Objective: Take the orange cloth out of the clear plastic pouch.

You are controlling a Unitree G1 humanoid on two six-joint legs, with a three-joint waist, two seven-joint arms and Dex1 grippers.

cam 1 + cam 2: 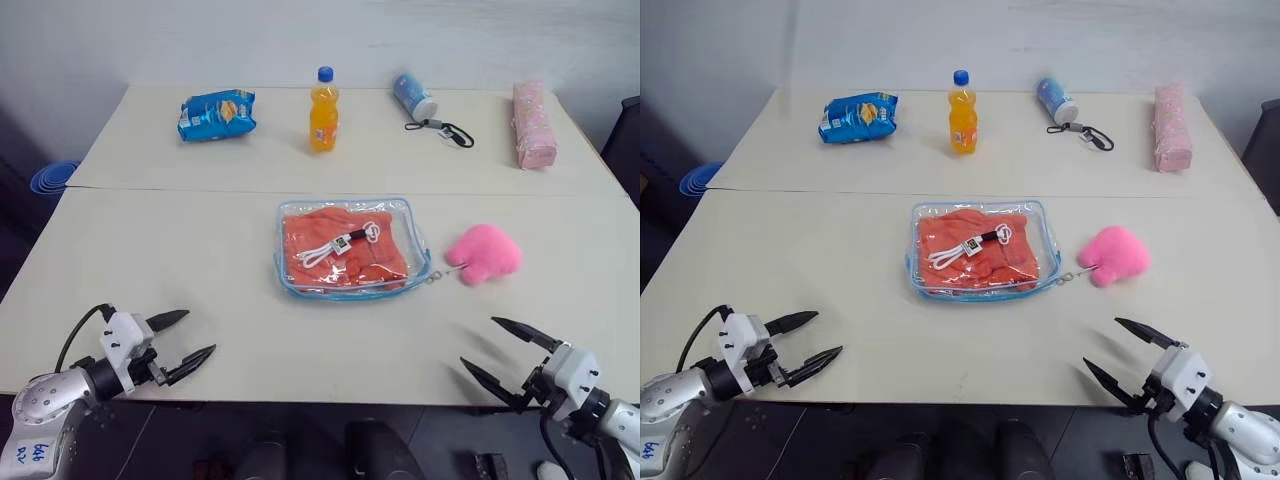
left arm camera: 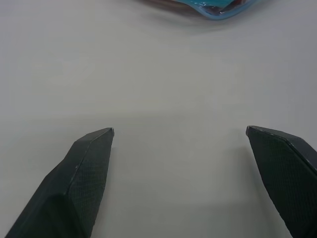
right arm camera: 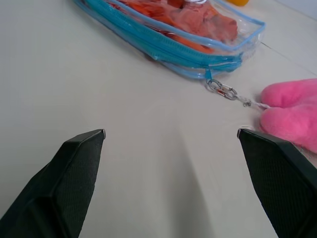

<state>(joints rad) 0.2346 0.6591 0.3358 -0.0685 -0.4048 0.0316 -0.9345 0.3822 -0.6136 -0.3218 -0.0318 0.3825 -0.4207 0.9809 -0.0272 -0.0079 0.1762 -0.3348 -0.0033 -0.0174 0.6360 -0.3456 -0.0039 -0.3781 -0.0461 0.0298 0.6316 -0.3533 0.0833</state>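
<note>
Your clear plastic pouch (image 1: pixel 346 248) holds the orange cloth (image 1: pixel 340 250); left claw (image 1: pixel 186 342) and right claw (image 1: pixel 497 348), both released, sit well short of that pouch.

Along the far edge of the pale beige surface (image 1: pixel 180 290) sit a crinkled blue snack packet (image 1: pixel 216 115), an upright orange soda bottle with a blue cap (image 1: pixel 323 110), a light-blue canister lying beside a black cord (image 1: pixel 414 97) and a long pink patterned case (image 1: pixel 532 125); nearer, a fluffy pink plush toy (image 1: pixel 484 253)
</note>
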